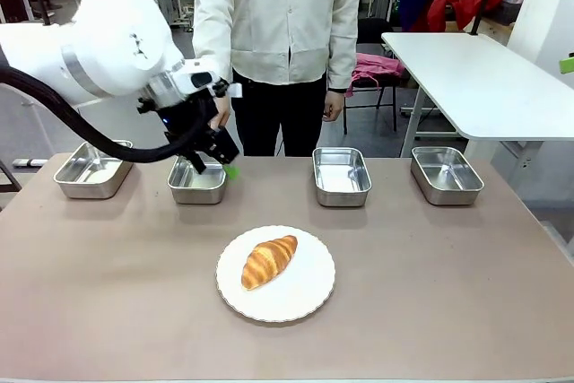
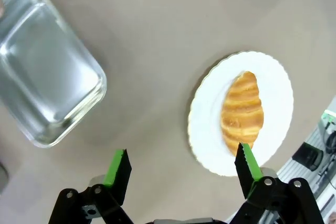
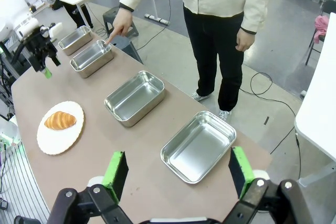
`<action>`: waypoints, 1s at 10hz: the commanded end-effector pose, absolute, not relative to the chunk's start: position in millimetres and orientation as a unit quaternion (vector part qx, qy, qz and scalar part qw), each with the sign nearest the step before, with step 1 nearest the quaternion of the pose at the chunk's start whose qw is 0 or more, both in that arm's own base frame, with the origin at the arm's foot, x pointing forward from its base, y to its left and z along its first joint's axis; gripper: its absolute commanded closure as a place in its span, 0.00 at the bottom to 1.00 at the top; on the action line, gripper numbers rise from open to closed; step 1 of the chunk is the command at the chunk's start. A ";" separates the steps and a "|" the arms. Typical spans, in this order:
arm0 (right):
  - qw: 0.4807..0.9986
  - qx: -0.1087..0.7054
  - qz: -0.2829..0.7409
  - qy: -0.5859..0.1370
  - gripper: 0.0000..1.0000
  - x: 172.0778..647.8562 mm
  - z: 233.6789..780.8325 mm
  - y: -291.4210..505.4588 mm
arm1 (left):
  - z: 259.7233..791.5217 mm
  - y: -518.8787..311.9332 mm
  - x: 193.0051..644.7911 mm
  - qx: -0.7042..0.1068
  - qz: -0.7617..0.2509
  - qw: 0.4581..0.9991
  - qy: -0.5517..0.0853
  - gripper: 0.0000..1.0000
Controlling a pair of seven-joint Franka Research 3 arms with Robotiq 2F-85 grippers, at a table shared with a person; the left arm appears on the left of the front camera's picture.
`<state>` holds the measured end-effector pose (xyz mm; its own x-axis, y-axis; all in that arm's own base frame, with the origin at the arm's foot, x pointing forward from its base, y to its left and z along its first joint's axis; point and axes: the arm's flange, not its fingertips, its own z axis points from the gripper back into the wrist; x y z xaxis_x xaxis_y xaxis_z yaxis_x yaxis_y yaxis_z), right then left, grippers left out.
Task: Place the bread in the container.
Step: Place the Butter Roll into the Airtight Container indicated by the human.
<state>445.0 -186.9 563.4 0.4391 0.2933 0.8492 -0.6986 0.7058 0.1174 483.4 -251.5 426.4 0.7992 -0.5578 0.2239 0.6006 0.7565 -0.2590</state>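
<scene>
Left fingers (image 2: 119, 169): spread, empty, over the desk (image 2: 157, 51).
Bread (image 2: 242, 113): on plate (image 2: 278, 82), just beyond one fingertip.
Container (image 2: 44, 77): beyond the other, farther off.
Next: straddle bread's middle, pinch gently.

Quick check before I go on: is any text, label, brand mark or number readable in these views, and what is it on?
No readable text in any view.
Small dark marks on the white left arm casing: too small to read.
Golden-brown croissant, round white plate, rectangular stainless-steel trays: no print visible.
</scene>
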 end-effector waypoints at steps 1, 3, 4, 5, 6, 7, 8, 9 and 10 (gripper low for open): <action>0.813 0.236 0.305 -0.436 0.00 444.5 564.9 -186.7 | 406.6 -290.5 474.7 -0.137 -0.319 0.935 -0.072 0.00; 0.813 0.236 0.305 -0.436 0.00 444.5 564.9 -186.7 | 381.7 -314.8 470.8 -0.135 -0.329 0.932 -0.061 0.00; 0.813 0.236 0.305 -0.436 0.00 444.5 564.9 -186.7 | 377.7 -322.8 467.1 -0.121 -0.324 0.937 -0.057 0.00; 0.813 0.236 0.305 -0.436 0.00 444.5 564.9 -186.7 | 371.4 -335.4 458.1 -0.102 -0.327 0.938 -0.051 0.00; 0.813 0.236 0.305 -0.436 0.00 444.5 564.9 -186.7 | 369.6 -343.3 450.4 -0.091 -0.334 0.937 -0.044 0.00; 0.813 0.236 0.305 -0.436 0.00 444.5 564.9 -186.7 | 368.8 -350.6 440.7 -0.092 -0.339 0.936 -0.037 0.00; 0.813 0.236 0.305 -0.436 0.00 444.5 564.9 -186.7 | 366.8 -358.0 431.3 -0.082 -0.339 0.937 -0.037 0.00; 0.813 0.236 0.305 -0.436 0.00 444.5 564.9 -186.7 | 363.7 -364.1 422.6 -0.076 -0.341 0.936 -0.035 0.00; 0.813 0.236 0.305 -0.436 0.00 444.5 564.9 -186.7 | 361.0 -368.0 415.5 -0.077 -0.341 0.936 -0.032 0.00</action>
<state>444.9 -187.1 563.4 0.4394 0.2931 0.8491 -0.6982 0.7062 0.1175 422.7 -368.6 360.7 0.7535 -0.6451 0.1268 0.6575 0.7384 -0.1498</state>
